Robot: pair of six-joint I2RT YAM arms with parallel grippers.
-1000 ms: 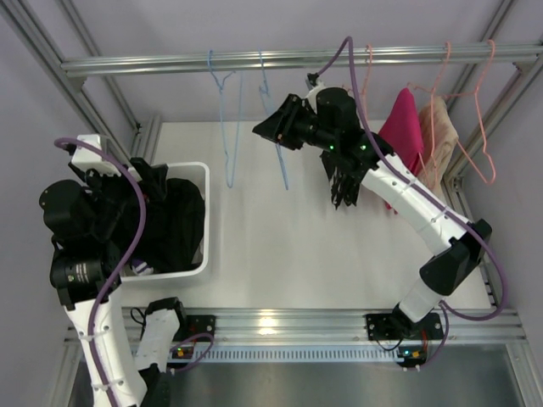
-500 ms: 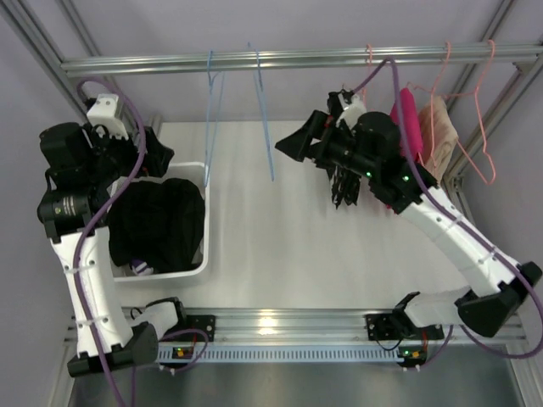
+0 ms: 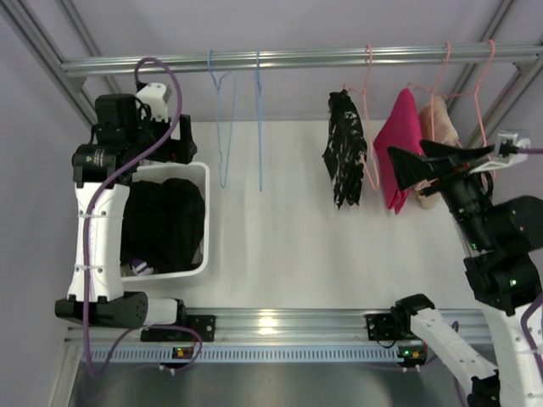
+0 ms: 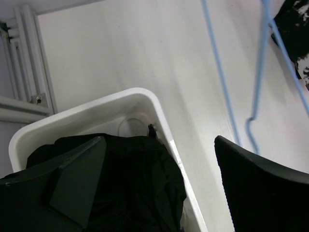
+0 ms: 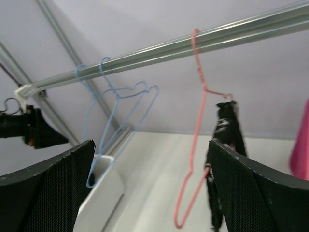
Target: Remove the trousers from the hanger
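- Two blue wire hangers on the rail.
- Three pink wire hangers on the same rail.
- One pair of camouflage-print trousers.
- One bright pink garment.
- One beige garment.
- One dark heap of black trousers; how many pieces make it up cannot be told.
- One white bin.
- One metal rail.
- Two robot arms, one at each side.

On the bench, a white bin sits at 9 o'clock. Two blue hangers hang from the rail at 12. At 2 o'clock a bright pink garment touches a beige garment.
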